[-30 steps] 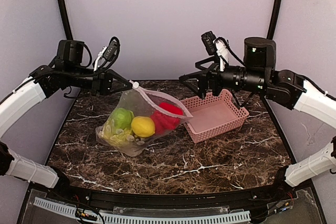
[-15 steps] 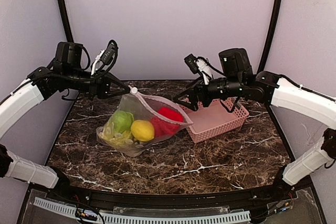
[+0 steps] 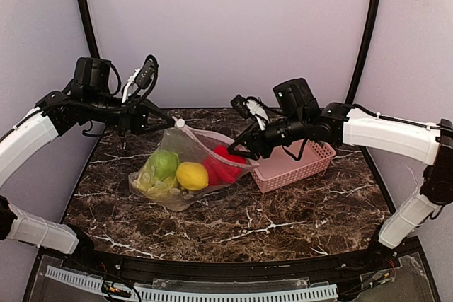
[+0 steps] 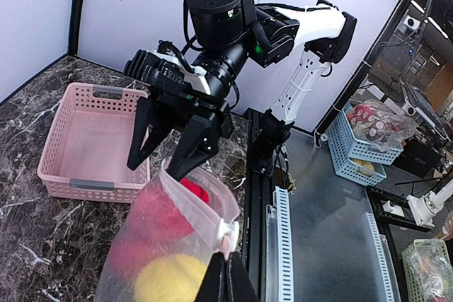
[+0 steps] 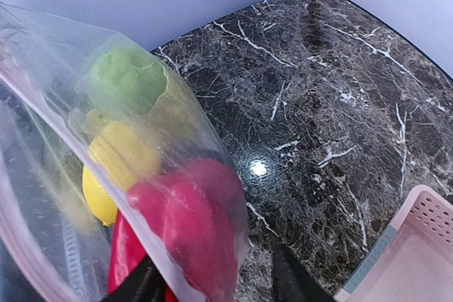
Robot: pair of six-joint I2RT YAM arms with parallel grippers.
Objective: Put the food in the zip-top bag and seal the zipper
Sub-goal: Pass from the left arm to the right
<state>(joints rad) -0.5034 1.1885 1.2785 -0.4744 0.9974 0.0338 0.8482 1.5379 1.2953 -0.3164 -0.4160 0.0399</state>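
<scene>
Zip-top bag slumps centre-left on the desk, food inside. Left claw pinches the zipper's upper-left end, while right claw, half open, hovers at its lower-right end, nearer for sealing.

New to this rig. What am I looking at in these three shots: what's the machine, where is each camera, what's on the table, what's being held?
Two robot arms are bolted at the near edge of a marble table, each ending in a two-finger gripper. The wide picture comes from a fixed camera above and behind them. The other two come from cameras on the wrists, each looking along that arm's own fingers. On the table are a clear zip-top bag and a pink lattice basket. Inside the bag are a green piece, a yellow one and a red pepper. The left gripper is shut on the bag's raised corner. The right gripper is open at the bag's other end, holding nothing.
</scene>
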